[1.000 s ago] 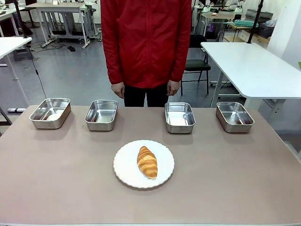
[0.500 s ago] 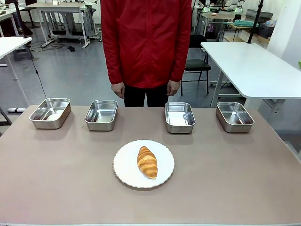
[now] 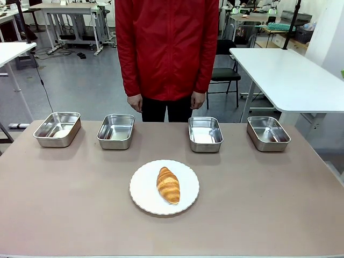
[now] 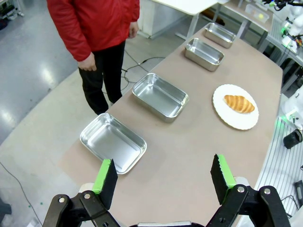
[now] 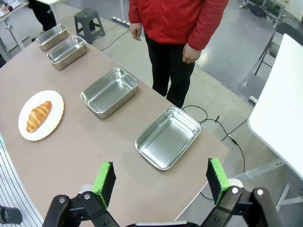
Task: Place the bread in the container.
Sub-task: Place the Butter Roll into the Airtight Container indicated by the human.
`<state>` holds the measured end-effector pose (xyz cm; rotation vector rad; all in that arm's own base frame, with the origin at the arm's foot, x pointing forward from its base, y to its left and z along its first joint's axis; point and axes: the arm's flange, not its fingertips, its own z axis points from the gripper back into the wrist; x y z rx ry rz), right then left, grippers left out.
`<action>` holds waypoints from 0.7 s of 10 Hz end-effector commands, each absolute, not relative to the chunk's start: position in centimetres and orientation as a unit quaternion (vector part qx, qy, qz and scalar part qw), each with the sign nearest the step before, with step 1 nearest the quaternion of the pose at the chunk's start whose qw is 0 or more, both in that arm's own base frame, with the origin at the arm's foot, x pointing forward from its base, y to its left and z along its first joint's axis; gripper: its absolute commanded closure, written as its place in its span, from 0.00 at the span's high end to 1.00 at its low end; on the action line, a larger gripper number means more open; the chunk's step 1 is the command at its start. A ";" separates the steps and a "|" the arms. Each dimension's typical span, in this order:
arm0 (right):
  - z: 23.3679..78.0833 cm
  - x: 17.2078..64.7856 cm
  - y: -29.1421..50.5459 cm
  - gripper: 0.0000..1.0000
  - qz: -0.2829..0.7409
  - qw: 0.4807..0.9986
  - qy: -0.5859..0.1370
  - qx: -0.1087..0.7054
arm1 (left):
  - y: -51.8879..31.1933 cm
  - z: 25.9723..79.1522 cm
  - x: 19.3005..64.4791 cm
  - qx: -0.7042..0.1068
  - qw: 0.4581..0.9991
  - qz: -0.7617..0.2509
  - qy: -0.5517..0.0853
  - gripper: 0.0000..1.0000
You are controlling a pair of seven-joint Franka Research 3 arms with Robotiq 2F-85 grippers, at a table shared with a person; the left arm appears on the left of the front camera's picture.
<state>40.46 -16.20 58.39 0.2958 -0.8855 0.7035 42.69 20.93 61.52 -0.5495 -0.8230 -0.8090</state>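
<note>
Resting on white plate (image 3: 141, 200) toward front edge of table (image 3: 64, 215), croissant (image 3: 168, 185) lay exposed for grasping; four steel trays (image 3: 205, 147) lined far edge as targets; left gripper (image 4: 163, 172) and right gripper (image 5: 160, 176) hovered, jaws wide apart, empty

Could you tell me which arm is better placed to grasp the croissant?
Left, only marginally: the croissant sits slightly left of centre in the front view, and the left claw and right claw both hang open.
</note>
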 end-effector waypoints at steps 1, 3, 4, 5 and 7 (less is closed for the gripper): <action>58.5 40.5 -16.1 1.00 0.333 0.832 -0.421 0.141 | 20.9 61.6 42.6 -0.256 0.799 -0.384 -0.385 1.00; 58.5 40.5 -16.1 1.00 0.333 0.832 -0.421 0.141 | 20.9 61.6 42.6 -0.256 0.799 -0.384 -0.385 1.00; 58.5 40.5 -16.1 1.00 0.333 0.832 -0.421 0.141 | 20.9 61.6 42.6 -0.256 0.799 -0.384 -0.385 1.00; 58.5 40.5 -16.1 1.00 0.333 0.832 -0.421 0.141 | 20.9 61.6 42.6 -0.256 0.799 -0.384 -0.385 1.00; 58.5 40.5 -16.1 1.00 0.333 0.832 -0.421 0.141 | 20.9 61.6 42.6 -0.256 0.799 -0.384 -0.385 1.00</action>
